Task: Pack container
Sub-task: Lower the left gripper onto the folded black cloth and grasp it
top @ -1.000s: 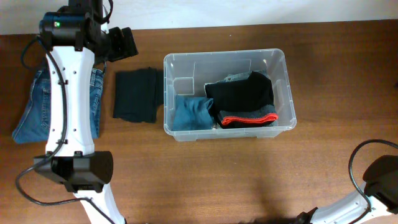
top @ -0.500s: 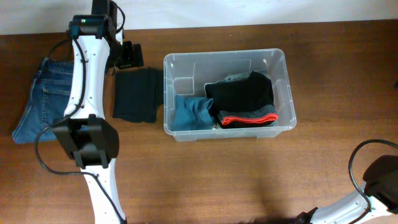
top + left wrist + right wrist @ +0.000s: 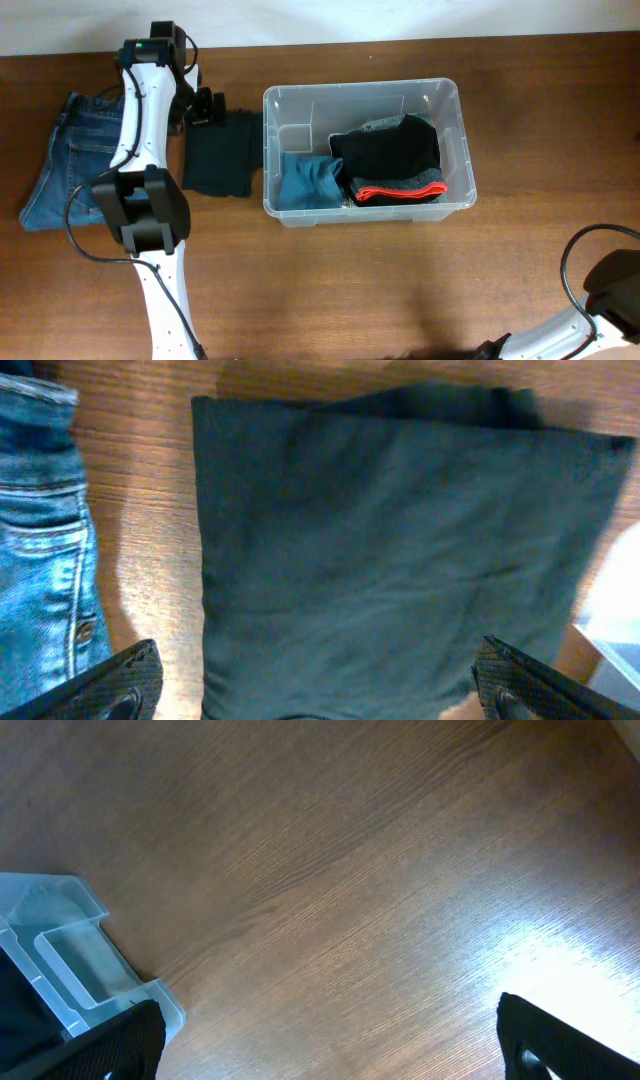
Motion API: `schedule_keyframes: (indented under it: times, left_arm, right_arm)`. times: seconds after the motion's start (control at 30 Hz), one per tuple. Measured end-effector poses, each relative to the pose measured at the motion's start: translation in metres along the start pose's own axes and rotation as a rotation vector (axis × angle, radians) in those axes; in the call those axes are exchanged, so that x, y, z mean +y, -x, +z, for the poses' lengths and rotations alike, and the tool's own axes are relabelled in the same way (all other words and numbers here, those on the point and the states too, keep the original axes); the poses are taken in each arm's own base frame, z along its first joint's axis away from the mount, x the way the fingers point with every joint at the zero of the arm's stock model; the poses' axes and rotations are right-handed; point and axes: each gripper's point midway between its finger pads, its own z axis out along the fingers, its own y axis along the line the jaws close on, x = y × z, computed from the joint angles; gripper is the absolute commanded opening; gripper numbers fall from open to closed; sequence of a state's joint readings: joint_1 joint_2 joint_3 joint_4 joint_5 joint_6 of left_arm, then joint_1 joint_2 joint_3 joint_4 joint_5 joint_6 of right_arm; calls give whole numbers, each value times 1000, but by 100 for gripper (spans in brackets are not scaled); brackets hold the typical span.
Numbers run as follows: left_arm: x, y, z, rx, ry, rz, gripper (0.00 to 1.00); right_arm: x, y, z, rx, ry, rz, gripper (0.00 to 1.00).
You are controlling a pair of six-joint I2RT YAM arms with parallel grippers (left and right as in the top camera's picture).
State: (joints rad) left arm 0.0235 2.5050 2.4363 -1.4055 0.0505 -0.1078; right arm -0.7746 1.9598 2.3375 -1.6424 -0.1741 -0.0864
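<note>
White left arm (image 3: 135, 150) stretches far forward, black left end effector (image 3: 207, 106) spread wide, facing down; right end effector (image 3: 325, 1055) equally spread.

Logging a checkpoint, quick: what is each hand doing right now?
Left hand: open, holding nothing, above the dark folded cloth.
Right hand: open, holding nothing, above the wooden table.

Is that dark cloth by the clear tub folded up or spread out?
Folded. The dark cloth lies as a neat flat rectangle with straight edges on the table, just outside the container.
</note>
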Motion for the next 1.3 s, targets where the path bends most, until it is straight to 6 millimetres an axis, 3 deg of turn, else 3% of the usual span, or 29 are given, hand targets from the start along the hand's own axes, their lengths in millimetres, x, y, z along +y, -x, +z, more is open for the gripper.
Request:
schedule_keyframes:
  times: [0.43, 0.6, 0.8, 0.93, 1.1, 1.23, 1.3]
  left_arm:
    - [4, -12, 50, 104, 7, -5, 99]
    - [6, -14, 60, 125, -3, -12, 98]
    - [3, -15, 60, 129, -17, -7, 68]
    - [4, -16, 60, 133, -16, -2, 61]
    - [3, -18, 60, 141, -18, -6, 37]
    - [2, -19, 60, 145, -26, -4, 31]
    - [2, -20, 60, 148, -26, -4, 24]
  right_arm:
    - [0, 0, 0, 0, 0, 1, 98]
    - [0, 0, 0, 0, 0, 0, 98]
    - [0, 0, 0, 0, 0, 0, 98]
    - [0, 0, 0, 0, 0, 0, 98]
    - [0, 0, 0, 0, 0, 0, 98]
    - [0, 0, 0, 0, 0, 0, 98]
    - [0, 0, 0, 0, 0, 0, 98]
